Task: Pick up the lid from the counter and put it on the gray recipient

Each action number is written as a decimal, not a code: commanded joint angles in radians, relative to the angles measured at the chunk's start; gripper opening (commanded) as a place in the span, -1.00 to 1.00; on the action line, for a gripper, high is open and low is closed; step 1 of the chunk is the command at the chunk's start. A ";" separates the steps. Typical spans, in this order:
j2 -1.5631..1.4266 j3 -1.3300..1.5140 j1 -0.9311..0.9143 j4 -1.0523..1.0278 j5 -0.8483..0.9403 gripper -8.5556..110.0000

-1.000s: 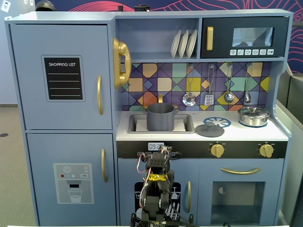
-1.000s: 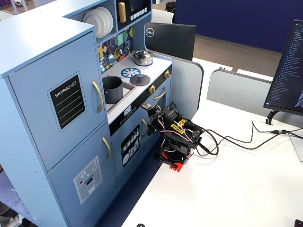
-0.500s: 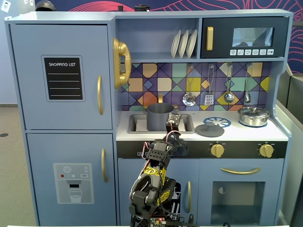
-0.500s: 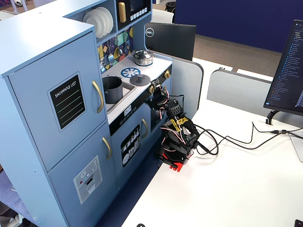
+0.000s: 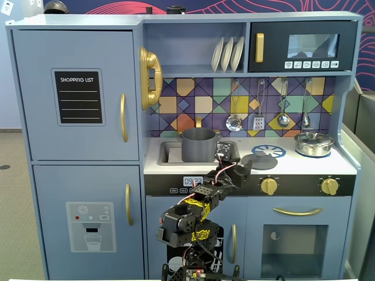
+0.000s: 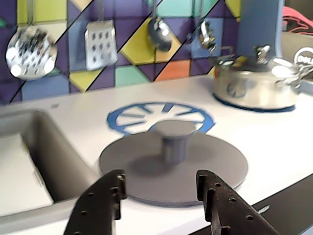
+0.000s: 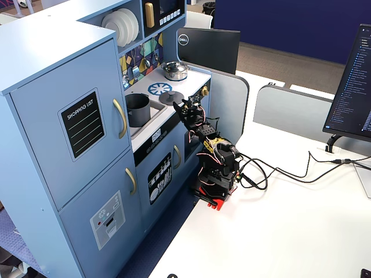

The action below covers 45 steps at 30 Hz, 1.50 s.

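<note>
The matte dark gray lid (image 6: 173, 169) with its small central knob lies flat on the white counter, just in front of a blue burner ring. It also shows in both fixed views (image 5: 259, 161) (image 7: 171, 97). My gripper (image 6: 161, 183) is open and empty, with its two black fingers (image 6: 105, 196) low at the lid's near edge, the knob ahead between them. In both fixed views the gripper (image 5: 231, 157) (image 7: 184, 106) is at the counter's front edge. The gray recipient (image 5: 198, 144) (image 7: 137, 110) stands open in the sink, left of the lid; it is out of the wrist view.
A shiny silver lidded pot (image 5: 314, 143) (image 6: 257, 78) sits on the right burner. The sink (image 6: 29, 161) is left of the lid. Utensils (image 5: 234, 122) hang on the tiled backsplash. Gold knobs (image 5: 269, 185) line the front panel.
</note>
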<state>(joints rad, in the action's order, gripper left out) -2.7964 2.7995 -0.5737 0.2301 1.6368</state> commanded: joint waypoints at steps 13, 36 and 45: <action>0.253 -0.262 -0.061 0.014 -0.071 -0.32; 0.629 -0.494 -0.067 0.110 -0.011 -0.44; 0.787 -0.624 -0.058 0.115 -0.009 -0.49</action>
<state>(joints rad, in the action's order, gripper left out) -2.0279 2.2734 -0.6366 0.3022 1.6245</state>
